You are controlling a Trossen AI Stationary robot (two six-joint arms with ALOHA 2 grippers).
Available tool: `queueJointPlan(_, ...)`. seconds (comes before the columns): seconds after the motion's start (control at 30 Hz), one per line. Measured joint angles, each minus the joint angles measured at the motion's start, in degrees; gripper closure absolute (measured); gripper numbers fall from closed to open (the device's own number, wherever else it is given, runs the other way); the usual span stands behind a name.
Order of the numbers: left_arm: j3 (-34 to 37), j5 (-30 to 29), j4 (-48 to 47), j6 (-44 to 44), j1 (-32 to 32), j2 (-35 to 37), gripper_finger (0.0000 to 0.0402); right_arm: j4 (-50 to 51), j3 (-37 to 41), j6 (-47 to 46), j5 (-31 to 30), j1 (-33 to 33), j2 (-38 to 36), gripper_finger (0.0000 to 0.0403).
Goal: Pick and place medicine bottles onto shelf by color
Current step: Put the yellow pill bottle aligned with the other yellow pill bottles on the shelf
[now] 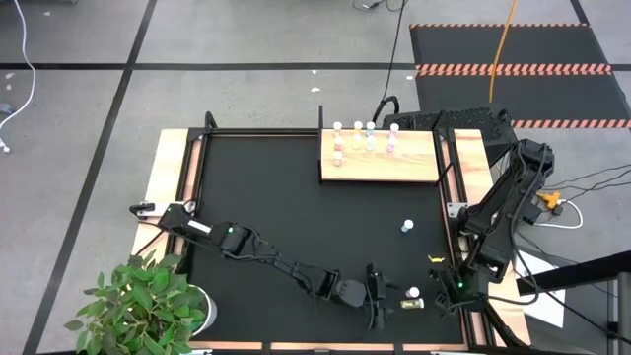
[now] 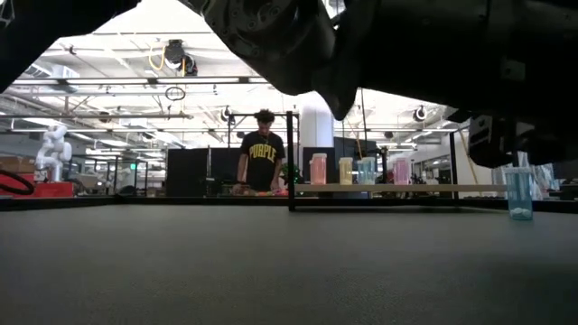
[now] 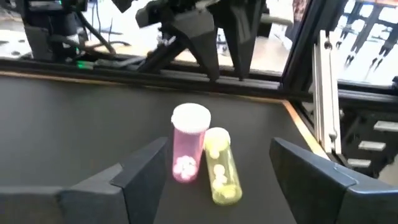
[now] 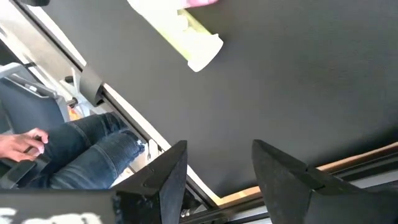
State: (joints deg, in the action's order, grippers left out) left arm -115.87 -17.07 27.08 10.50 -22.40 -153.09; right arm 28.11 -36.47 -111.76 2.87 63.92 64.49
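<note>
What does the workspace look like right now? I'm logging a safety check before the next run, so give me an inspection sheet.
Surface: black mat in a wooden frame, bare across its middle.
Job's things: shelf at the far edge carries a row of bottles; a blue bottle stands alone on the mat; a pink bottle stands upright beside a yellow bottle lying on its side near the front edge.
Clutter: potted plant at the front left corner.
Grippers: left pincer open, facing the pink and yellow bottles, holding nothing; right pincer open, empty, over the mat's front right corner.
Cables: leads on the floor beyond the table, including an orange one.
Surroundings: a person stands behind the table.
</note>
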Motion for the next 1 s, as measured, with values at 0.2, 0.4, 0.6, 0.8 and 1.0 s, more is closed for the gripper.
queueJointPlan(0.2, -8.3, 0.1, -0.8, 1.2, -0.4, -8.2, 0.0137, 0.4, 0.0, -0.5, 0.0, 0.0, 0.0, 0.0230)
queueJointPlan(0.4, -19.0, 0.2, -5.1, -1.1, -1.7, -13.6, 0.0135, -0.1, 0.0, -1.9, 0.1, 1.2, 0.0, 0.0230)
queueJointPlan(0.6, -18.9, -1.5, -7.2, -1.3, -1.2, -14.5, 0.0135, 0.0, 0.0, -3.6, 0.2, 2.2, 0.0, 0.0230)
queueJointPlan(0.8, -18.9, -1.5, -6.8, 0.7, -0.1, -14.5, 0.0149, -0.4, 0.0, -3.6, 0.3, 2.2, -0.1, 0.0230)
queueJointPlan(1.0, -18.9, 0.3, -9.5, 1.5, -0.5, -14.0, 0.0159, -4.2, 0.0, -1.9, -3.3, 2.2, 0.2, 0.0230)
